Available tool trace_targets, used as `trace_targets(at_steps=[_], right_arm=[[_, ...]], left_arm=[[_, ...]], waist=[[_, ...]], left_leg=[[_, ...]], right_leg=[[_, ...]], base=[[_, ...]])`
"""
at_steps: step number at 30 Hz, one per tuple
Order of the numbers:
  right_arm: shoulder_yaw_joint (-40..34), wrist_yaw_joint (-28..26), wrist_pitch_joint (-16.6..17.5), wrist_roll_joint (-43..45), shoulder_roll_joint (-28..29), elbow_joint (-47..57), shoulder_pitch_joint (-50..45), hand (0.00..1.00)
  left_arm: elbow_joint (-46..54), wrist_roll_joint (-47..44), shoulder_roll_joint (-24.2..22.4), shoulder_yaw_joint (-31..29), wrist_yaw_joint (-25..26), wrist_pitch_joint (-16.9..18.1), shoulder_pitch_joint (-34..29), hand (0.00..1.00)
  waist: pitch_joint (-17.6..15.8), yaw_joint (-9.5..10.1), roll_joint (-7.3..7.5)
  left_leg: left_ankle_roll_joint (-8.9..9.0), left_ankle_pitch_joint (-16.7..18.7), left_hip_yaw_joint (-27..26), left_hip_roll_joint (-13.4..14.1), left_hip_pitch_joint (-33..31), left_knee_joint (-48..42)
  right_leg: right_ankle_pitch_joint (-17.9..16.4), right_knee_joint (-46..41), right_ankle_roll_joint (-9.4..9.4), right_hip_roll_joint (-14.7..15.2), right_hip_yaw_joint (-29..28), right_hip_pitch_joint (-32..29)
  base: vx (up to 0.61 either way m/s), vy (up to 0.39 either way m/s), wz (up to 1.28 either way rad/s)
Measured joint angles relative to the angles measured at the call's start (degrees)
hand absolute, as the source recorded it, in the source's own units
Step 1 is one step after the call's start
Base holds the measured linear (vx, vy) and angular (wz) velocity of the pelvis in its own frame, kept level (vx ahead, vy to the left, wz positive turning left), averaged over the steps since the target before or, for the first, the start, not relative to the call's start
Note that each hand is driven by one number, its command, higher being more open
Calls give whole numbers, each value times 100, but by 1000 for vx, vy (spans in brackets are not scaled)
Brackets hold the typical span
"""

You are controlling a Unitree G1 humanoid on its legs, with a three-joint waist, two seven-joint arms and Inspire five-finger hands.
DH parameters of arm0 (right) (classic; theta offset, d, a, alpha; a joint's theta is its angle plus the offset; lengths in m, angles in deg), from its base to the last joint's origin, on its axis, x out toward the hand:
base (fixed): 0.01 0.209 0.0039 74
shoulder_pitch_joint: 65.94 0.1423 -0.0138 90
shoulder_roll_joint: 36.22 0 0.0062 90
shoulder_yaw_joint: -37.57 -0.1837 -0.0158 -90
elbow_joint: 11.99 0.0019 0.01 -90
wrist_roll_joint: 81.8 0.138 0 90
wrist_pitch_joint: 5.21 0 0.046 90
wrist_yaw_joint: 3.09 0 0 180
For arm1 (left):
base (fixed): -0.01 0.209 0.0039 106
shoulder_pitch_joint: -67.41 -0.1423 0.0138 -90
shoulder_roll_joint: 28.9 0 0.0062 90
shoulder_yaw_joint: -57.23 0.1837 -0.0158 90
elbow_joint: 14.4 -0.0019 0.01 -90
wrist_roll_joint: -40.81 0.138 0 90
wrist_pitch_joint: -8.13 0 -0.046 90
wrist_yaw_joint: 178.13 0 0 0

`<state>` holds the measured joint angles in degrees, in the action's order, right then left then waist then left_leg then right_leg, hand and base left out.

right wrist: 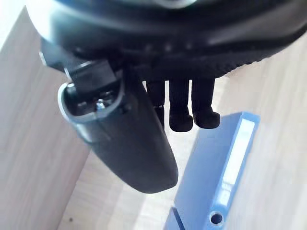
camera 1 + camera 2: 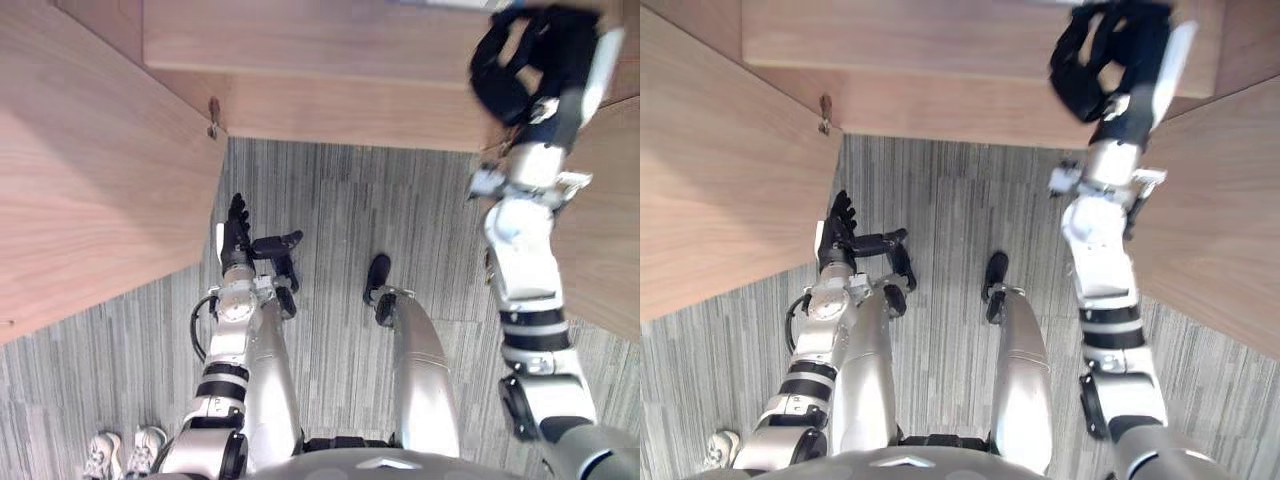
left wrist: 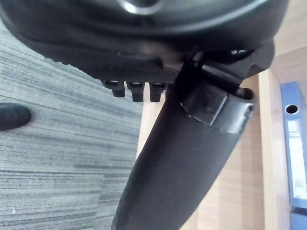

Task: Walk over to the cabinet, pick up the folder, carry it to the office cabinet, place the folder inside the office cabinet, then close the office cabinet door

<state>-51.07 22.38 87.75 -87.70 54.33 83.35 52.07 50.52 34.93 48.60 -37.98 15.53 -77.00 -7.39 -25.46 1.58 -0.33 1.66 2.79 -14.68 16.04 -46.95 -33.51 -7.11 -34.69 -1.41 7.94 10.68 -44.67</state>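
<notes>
The blue folder (image 1: 216, 163) lies flat on a pale wooden shelf inside the cabinet, and its spine (image 3: 295, 143) also shows in the left wrist view. My right hand (image 2: 530, 60) is raised at the cabinet's upper right. Its fingers (image 1: 182, 110) hang relaxed just above the folder's near edge and hold nothing. My left hand (image 2: 237, 235) is low beside the open cabinet door (image 2: 90, 170), fingers straight, thumb out, empty.
A small metal hinge (image 2: 214, 118) sits at the open door's corner. The cabinet front (image 2: 320, 60) spans the top, and a wooden panel (image 2: 600, 220) stands on the right. Grey striped carpet (image 2: 340, 220) lies between them. A person's white shoes (image 2: 125, 450) stand at lower left.
</notes>
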Motion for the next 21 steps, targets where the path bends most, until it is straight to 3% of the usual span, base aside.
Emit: trace_targets(at_steps=[5,8,12,13,16,19,21], right_arm=[[779,-625,29,26,723,-130,-1415,0],[1005,-947,34,-213,1184,-801,-2157,0],[934,-1152,37,-598,1376,-2223,-2693,0],[813,-1178,25,-697,1384,-2796,-2691,100],[392,-1242,-27,-761,1376,-3916,-2661,100],[82,-1242,-67,-762,1333,-4644,-2730,100],[-74,-1241,-73,-759,1326,-5020,-2883,100]], left_arm=[[-257,211,-165,-23,-53,-57,-318,100],[-465,240,-214,52,-114,-92,-688,100],[-1176,447,-154,218,-121,-118,-947,100],[-1446,455,-152,238,-120,-129,-963,100],[-1765,607,-136,278,-128,-173,-1010,100],[-1816,659,-44,275,-150,-180,-1225,100],[-2040,670,10,275,-152,-177,-1335,100]], waist=[[164,-49,55],[487,-59,144],[998,-199,209],[1088,-220,202],[1114,-239,185],[1152,-293,182],[1365,-308,150]], left_leg=[[11,172,-318,5,1036,244],[68,251,-539,-36,1754,546],[206,143,-515,-369,2513,1340],[211,27,-507,-469,2724,1653],[174,-258,-491,-620,3141,2182],[204,-331,-488,-693,3594,2512],[242,-393,-522,-743,3878,2782]], right_leg=[[104,508,-109,-81,-189,968],[134,868,-163,-112,-335,1568],[237,1493,-235,-96,-343,2227],[365,1800,-237,-105,-346,2424],[611,2327,-269,-131,-353,2869],[728,2718,-303,-155,-374,3341],[787,2938,-305,-167,-392,3585]], base=[[132,79,-24],[114,72,-25],[102,29,-1],[145,42,-5],[151,34,-7],[112,25,-8],[90,23,-8]])
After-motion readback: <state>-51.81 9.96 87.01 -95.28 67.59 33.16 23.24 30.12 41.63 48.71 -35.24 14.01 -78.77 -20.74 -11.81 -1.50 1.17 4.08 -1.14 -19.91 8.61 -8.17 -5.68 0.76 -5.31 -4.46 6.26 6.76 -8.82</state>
